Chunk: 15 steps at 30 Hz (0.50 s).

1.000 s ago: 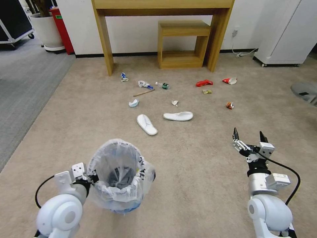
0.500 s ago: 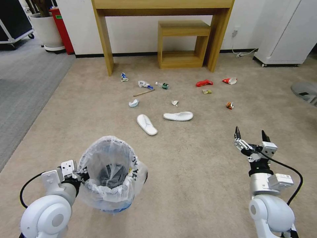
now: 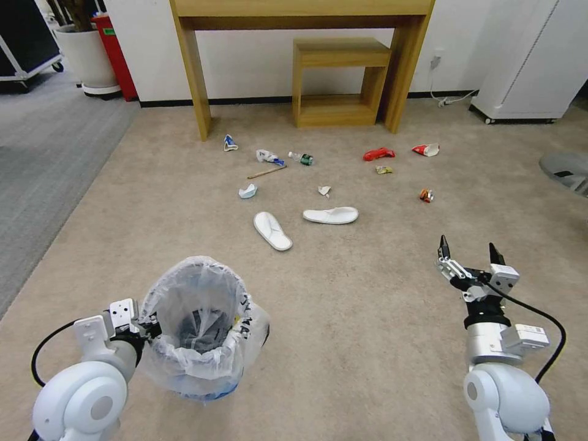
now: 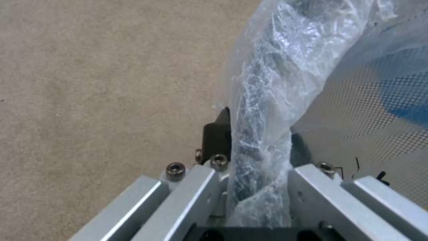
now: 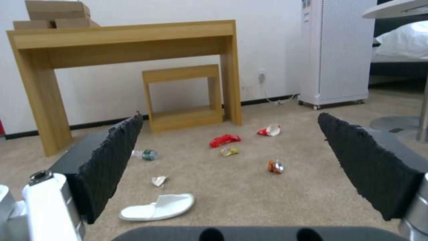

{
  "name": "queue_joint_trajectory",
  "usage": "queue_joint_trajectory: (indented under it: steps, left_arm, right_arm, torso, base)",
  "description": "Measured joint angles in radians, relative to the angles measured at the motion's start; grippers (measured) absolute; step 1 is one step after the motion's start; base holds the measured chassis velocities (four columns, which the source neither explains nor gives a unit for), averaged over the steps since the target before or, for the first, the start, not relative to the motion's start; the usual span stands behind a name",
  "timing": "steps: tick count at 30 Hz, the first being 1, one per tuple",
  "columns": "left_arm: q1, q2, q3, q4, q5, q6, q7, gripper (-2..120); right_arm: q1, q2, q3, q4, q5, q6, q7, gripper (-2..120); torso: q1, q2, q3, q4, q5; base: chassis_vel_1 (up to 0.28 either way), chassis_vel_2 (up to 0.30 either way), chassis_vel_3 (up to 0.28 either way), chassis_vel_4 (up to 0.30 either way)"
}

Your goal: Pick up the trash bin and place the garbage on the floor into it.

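Carpet [image 3: 367, 318], beige and short-piled, stretching from the robot to a white wall. Along that wall, standing: a tall wooden table [image 3: 300, 15] with a small wooden shelf unit [image 3: 340, 82] under it, and a white cabinet [image 3: 533, 61] at far right.

Nearer the robot, on the left: trash bin [image 3: 196, 327], small and round, lined with a crinkled translucent bag, blue showing at its base. Left gripper [image 3: 147, 324] clamping the bin's rim on the robot's left side; in the left wrist view, bunched bag plastic [image 4: 258, 140] pinched between the dark fingers [image 4: 217, 135].

On the right, right gripper [image 3: 470, 256] hanging above bare carpet, pointing forward, fingers spread wide apart and holding nothing.

Lying mid-floor, two white slippers [image 3: 272, 231], side by side but apart.

Beyond the slippers, scattered well apart from the bin: garbage. From left to right, a blue-white wrapper [image 3: 229, 143], crumpled white pieces [image 3: 248, 192], a wooden stick [image 3: 266, 173], a green-label bottle [image 3: 302, 158], a red wrapper [image 3: 378, 154], a red-white cup [image 3: 427, 149], and a crushed can [image 3: 426, 195].
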<state>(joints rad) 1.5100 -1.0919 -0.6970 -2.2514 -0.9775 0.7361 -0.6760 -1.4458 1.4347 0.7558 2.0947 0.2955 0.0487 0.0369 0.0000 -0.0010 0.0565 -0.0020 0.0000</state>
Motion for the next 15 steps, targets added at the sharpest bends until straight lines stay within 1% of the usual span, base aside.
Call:
queue_joint_trajectory:
  steps: [6, 15]
  left_arm:
    - [-0.018, -0.002, -0.025, 0.037, -0.009, -0.001, -0.001, 1]
    - [-0.029, 0.000, -0.050, 0.061, -0.030, -0.001, -0.009, 1]
  right_arm:
    - [0.004, -0.001, 0.003, -0.001, 0.001, 0.000, 0.001, 100]
    - [0.005, -0.002, 0.005, -0.003, 0.002, -0.003, 0.004, 100]
  torso:
    - [0.000, 0.000, 0.000, 0.0000, -0.0001]
    - [0.000, 0.000, 0.000, 0.0000, 0.0000]
  base:
    - [0.000, 0.000, 0.000, 0.000]
    - [0.000, 0.000, 0.000, 0.000]
